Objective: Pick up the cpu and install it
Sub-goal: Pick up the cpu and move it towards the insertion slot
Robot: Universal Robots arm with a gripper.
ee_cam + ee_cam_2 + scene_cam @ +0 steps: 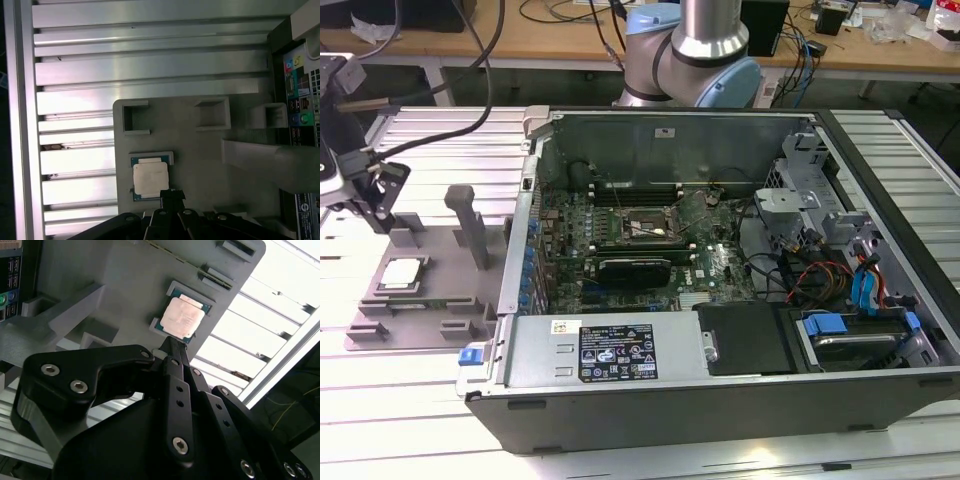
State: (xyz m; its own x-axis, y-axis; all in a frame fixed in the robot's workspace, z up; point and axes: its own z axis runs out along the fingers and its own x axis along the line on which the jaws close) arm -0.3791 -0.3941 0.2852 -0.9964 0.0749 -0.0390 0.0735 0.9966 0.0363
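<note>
Gripper (171,342): closed, empty, tips near cpu (181,318).
Grey tray (435,300): holds cpu flat in its pocket.
Computer case (720,390): open, exterior view's right of tray.

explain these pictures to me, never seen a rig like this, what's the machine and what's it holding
The machine is a robot arm with a gripper at its end. The exterior view comes from a camera off the arm; both wrist views come from cameras riding on the arm, looking past the gripper. On the slatted metal table sit a grey tray and an open computer case. The cpu, a shiny square chip, lies in the tray. The gripper hangs near it and holds nothing.
</note>
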